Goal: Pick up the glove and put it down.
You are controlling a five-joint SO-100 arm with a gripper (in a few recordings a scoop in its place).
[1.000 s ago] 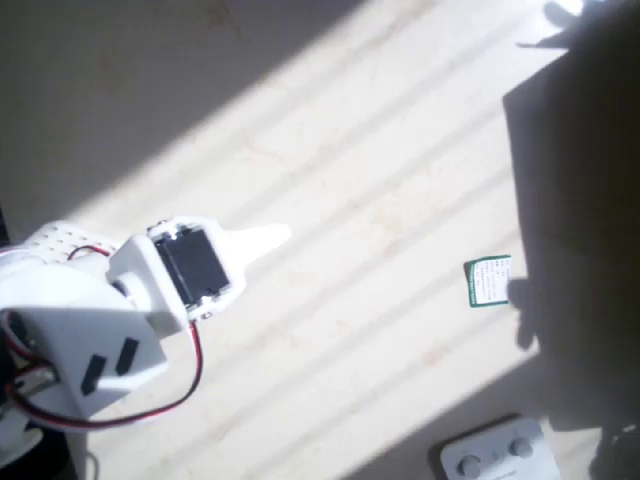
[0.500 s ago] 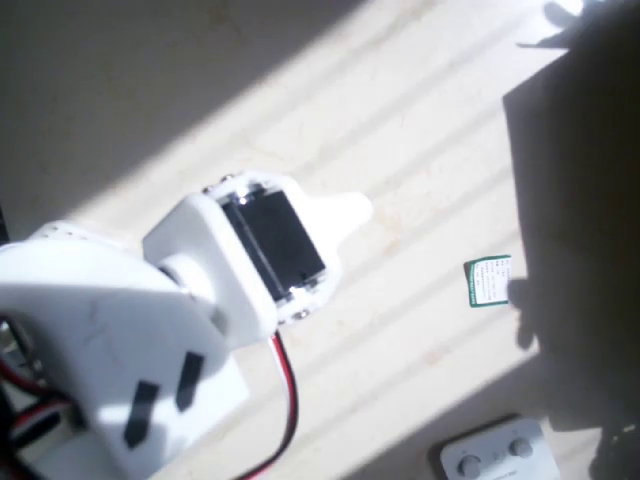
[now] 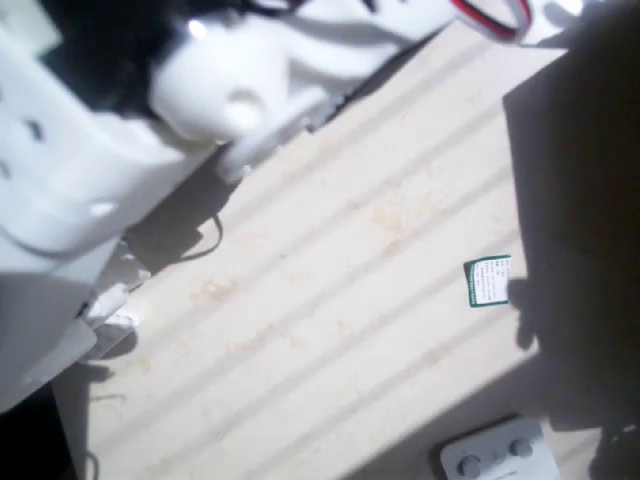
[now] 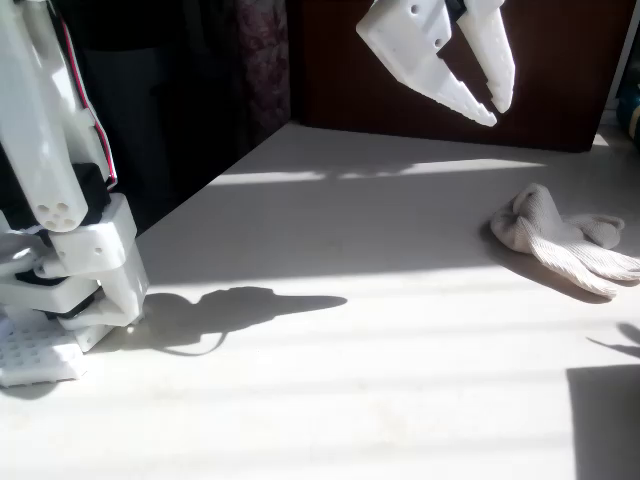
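Note:
The cream knitted glove (image 4: 560, 240) lies flat on the pale table at the right of the fixed view, its stubby fingers pointing right. My white gripper (image 4: 496, 112) hangs high in the air above and to the left of it, tips pointing down and right. The jaws are together with nothing between them. In the overhead view the white arm (image 3: 120, 120) is a close blur across the upper left.
A small green-and-white card (image 3: 488, 281) lies at the right of the overhead view. At the bottom right sits a white flat device with round buttons (image 3: 497, 452). The arm's base (image 4: 60, 290) stands at the table's left edge. A dark wall backs the table.
In the overhead view the arm has risen toward the camera and swung from the lower left up to the top left. The card and the device have not moved.

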